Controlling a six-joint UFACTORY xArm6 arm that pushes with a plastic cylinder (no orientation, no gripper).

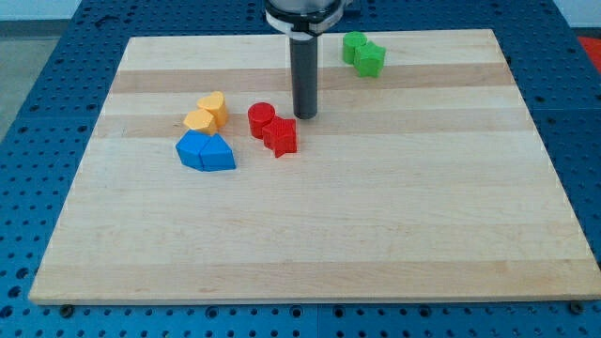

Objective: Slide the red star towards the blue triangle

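There is no pincer on this rig to open or close; I am working with a bare rod, and my tip [306, 115] rests on the wooden surface [376, 216], holding nothing.

The red star [280, 136] lies just below my tip and slightly toward the view's left, near but seemingly not touching it. A red cylinder [261, 119] sits just left of my tip, against the star's upper-left side. The blue triangle [218, 154] lies farther left and lower, pressed against another blue block [194, 149] whose shape I cannot make out. Two yellow blocks [207, 112] stand left of the cylinder; two green blocks [362, 53] lie up and right of my tip.

I judge the star a light, rigid plastic piece that slides easily and may spin if struck off-centre. I would press its right face, square on, heading left and slightly down.
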